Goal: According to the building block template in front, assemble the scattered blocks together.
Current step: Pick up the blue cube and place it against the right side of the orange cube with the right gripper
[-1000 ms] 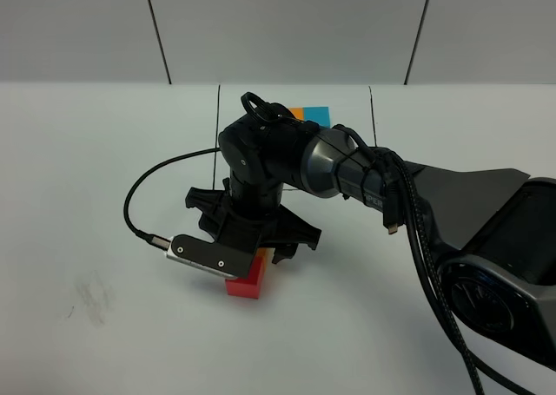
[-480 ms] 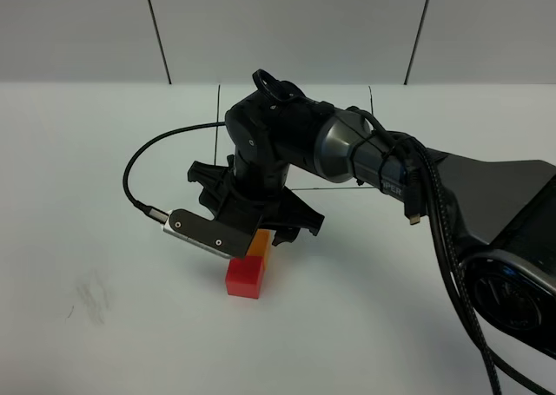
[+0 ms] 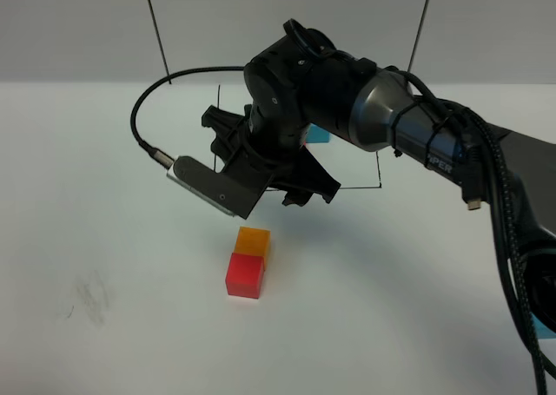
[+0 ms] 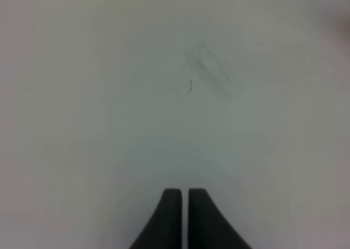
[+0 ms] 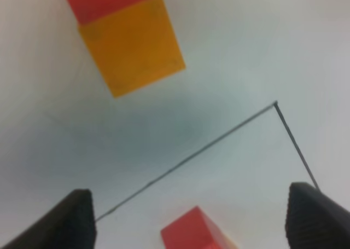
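Two of the scattered blocks lie touching on the table: an orange cube [image 3: 253, 240] and a red cube [image 3: 245, 275] just in front of it. My right gripper [image 3: 287, 187] hangs open and empty above and behind them, clear of both. Its wrist view shows the orange cube [image 5: 131, 46] against the red cube [image 5: 109, 0], with nothing between the fingertips [image 5: 60, 221]. The building block template is mostly hidden by the arm. Only its blue cube [image 3: 320, 135], its black frame line [image 3: 356, 187] and, in the right wrist view, its red cube [image 5: 194, 230] show. My left gripper [image 4: 180, 202] is shut over bare table.
The right arm [image 3: 417, 134] stretches from the right across the middle, with a cable [image 3: 152, 108] looping off its wrist camera. A faint grey smudge [image 3: 87, 295] marks the table at front left and also shows as a smudge [image 4: 208, 71] in the left wrist view.
My right gripper has lifted up and back from the red and orange cubes. The orange cube now lies uncovered on the table against the red one.
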Motion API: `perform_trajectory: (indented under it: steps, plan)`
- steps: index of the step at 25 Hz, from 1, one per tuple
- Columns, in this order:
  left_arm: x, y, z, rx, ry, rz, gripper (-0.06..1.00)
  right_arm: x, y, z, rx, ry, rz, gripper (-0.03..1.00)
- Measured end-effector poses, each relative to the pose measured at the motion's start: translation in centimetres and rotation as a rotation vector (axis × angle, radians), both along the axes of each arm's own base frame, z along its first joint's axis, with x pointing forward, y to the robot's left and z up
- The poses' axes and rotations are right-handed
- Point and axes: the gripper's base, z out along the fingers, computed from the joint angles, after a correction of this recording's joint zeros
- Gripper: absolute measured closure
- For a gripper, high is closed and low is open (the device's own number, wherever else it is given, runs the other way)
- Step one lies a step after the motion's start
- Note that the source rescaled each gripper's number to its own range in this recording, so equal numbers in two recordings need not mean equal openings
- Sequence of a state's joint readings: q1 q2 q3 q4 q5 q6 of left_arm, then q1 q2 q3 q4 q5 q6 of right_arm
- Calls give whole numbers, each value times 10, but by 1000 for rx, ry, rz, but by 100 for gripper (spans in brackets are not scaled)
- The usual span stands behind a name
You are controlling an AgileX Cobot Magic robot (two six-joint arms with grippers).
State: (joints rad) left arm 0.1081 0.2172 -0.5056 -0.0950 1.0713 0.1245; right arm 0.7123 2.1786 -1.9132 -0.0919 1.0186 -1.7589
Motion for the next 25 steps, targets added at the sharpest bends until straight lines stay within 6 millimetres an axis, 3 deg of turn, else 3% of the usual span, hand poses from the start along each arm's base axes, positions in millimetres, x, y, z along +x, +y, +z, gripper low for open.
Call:
perform_trajectory:
  steps: [8, 21, 25]
  plan:
    - [0, 0, 0, 0, 0, 0, 94, -4, -13, 47, 206, -43, -452, 9]
    - [0, 0, 0, 0, 0, 0, 94, 0, -20, 50, 589, 91, -1396, 11]
    - [0, 0, 0, 0, 0, 0, 94, 4, -26, 50, 661, 91, -1567, 17]
